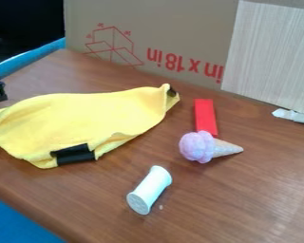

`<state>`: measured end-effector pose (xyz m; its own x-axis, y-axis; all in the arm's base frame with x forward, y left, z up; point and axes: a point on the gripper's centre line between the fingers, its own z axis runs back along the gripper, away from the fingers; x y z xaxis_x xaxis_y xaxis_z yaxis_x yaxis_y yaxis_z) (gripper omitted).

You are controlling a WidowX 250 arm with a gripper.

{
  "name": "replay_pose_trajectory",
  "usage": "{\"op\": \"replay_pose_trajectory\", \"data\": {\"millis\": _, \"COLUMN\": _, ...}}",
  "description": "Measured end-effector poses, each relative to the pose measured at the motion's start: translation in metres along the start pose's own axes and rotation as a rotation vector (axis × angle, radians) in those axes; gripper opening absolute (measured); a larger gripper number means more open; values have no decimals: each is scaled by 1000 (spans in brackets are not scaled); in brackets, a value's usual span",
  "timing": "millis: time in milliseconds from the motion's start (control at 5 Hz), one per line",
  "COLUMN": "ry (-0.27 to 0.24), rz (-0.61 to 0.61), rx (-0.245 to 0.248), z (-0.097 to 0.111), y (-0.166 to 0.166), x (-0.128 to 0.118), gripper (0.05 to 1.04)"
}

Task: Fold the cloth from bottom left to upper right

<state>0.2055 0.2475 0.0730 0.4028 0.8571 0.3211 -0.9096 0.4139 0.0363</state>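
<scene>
Yellow cloth (85, 116) near red block (205, 114), ice-cream cone (197, 146), white spool (150, 188); can't tell how wide the jaws stand

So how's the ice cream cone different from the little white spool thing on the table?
The ice cream cone has a pink scoop and a tan, pointed end, while the spool is white all over with two blunt ends. The cone's tip points right, whereas the spool slants from lower left to upper right. The cone lies against the red block; the spool lies apart from it. Both lie on their sides.
</scene>
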Motion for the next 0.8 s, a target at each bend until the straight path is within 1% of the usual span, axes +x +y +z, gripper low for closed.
{"op": "replay_pose_trajectory", "data": {"millis": 200, "ry": -4, "rz": -19, "rx": 3, "z": -1, "y": 1, "x": -2, "gripper": 63}}
{"op": "replay_pose_trajectory", "data": {"millis": 400, "ry": -12, "rz": -25, "rx": -16, "z": 11, "y": -1, "x": -3, "gripper": 51}}
{"op": "replay_pose_trajectory", "data": {"millis": 600, "ry": 0, "rz": -44, "rx": -50, "z": 34, "y": -16, "x": -12, "gripper": 51}}
{"op": "replay_pose_trajectory", "data": {"millis": 800, "ry": 33, "rz": -61, "rx": -71, "z": 62, "y": -39, "x": -19, "gripper": 51}}
